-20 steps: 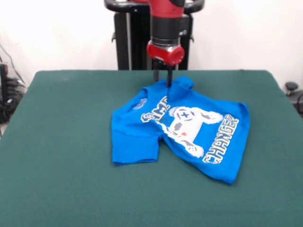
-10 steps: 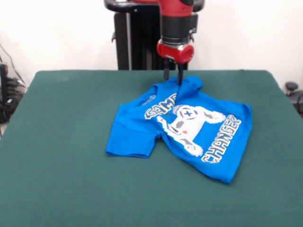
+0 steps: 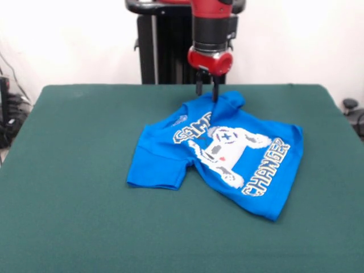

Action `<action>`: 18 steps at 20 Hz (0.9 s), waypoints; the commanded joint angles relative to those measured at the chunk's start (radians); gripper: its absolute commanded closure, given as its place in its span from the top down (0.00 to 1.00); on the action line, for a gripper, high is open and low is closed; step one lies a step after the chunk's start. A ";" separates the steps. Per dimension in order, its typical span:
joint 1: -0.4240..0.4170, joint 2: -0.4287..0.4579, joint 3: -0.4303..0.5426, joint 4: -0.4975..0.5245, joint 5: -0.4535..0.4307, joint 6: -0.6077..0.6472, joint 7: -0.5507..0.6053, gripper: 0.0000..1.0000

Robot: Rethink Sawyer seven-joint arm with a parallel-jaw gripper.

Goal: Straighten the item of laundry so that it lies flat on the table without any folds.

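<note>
The bright blue T-shirt (image 3: 259, 170) lies on the dark green table (image 3: 74, 170), right of the middle, print side up. The white controller and "GAME CHANGER" lettering show. Its far edge is bunched and raised, and a fold runs across the chest. The left sleeve lies spread out on the table. My gripper (image 3: 208, 95) comes down from above at the shirt's far edge and is open at the raised cloth there.
The robot's black pedestal (image 3: 162, 42) stands behind the table's far edge. Cables and dark gear (image 3: 8, 114) sit off the table at the left, and a small dark object (image 3: 350, 105) at the right.
From one second ago the gripper moved right and slightly away, dragging the shirt's far edge with it. The shirt spread out a little. Nothing has shifted in the last half second.
</note>
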 commanded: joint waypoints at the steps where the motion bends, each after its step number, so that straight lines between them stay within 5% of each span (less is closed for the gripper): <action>1: 0.065 -0.067 -0.006 -0.037 0.122 0.009 0.200 1.00; 10: 0.104 -0.161 -0.010 0.008 0.169 0.065 0.210 1.00; 18: 0.115 -0.077 0.077 0.023 0.199 0.004 0.308 1.00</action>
